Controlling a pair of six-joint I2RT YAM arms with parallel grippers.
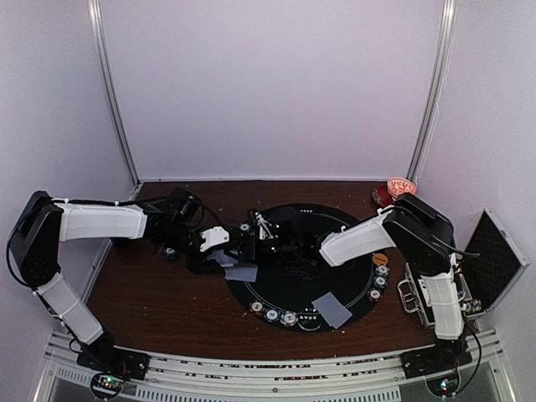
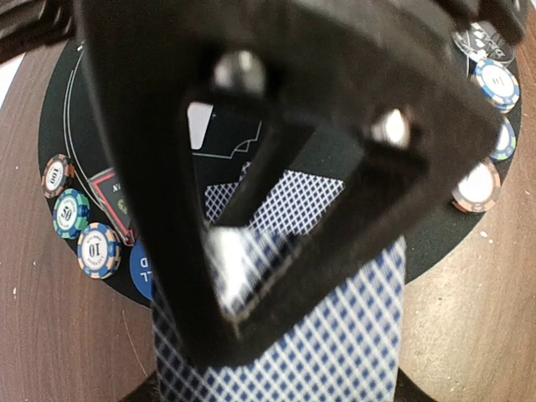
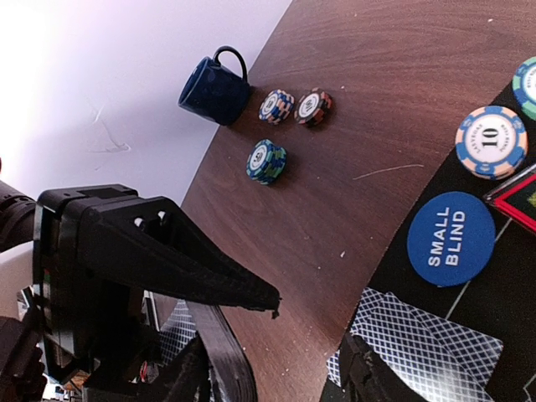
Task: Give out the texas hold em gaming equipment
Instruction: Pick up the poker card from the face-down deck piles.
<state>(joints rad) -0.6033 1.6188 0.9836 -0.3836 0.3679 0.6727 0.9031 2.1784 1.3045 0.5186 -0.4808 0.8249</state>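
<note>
- The deck of playing cards with blue-and-white diamond backs (image 2: 352,335) is in the left gripper (image 1: 224,249). Its dark fingers look pinched on the deck, though that view is blurred. The deck hangs over the left rim of the round black felt mat (image 1: 335,219), probably so single cards can be drawn off for each seat.
- The right gripper (image 1: 258,238) stretches across the mat to meet the deck, presumably to take a card. I cannot tell whether its jaws are spread or pressed on anything.
- Two overlapped cards (image 3: 423,339) lie on the mat's edge near the blue "SMALL BLIND" disc (image 3: 450,239). Another grey-blue card (image 1: 332,310) lies at the near rim, so each seems to mark a seat.
- The red triangle marker (image 2: 111,197) lies beside that disc, with a row of striped-edge chips (image 2: 98,249) along the rim.
- More rim chips (image 1: 272,316) sit at the near side, and an orange disc (image 1: 379,259) heads another row on the right.
- Three small stacks of chips (image 3: 266,161) rest on the brown wooden table (image 3: 360,126) by a dark blue mug (image 3: 215,88). Its inside is not visible.
- The small metal case (image 1: 498,255) stands open at the right, its contents hidden.
- The red-patterned cup (image 1: 402,186) sits at the back right, and its contents are too small to tell.
</note>
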